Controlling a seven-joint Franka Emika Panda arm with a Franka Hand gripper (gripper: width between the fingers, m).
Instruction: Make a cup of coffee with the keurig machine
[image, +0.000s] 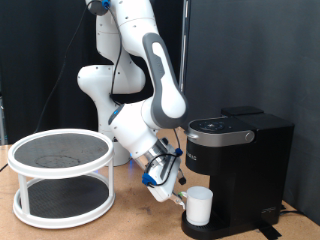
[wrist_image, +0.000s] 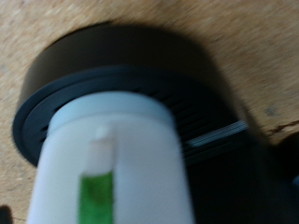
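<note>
The white cup stands upright on the drip tray under the spout of the black keurig machine, at the exterior view's lower right. The machine's lid is down. My gripper is low at the cup's left side, right against it. The fingers are too small to make out there and show only as dark tips at the wrist view's left and right edges. The wrist view shows a white round body with a green stripe close up, over the round black drip tray. This is the cup's handle side.
A white two-tier round rack with dark mesh shelves stands on the wooden table at the exterior view's left. The arm's base is behind, between the rack and the machine. A black curtain hangs behind.
</note>
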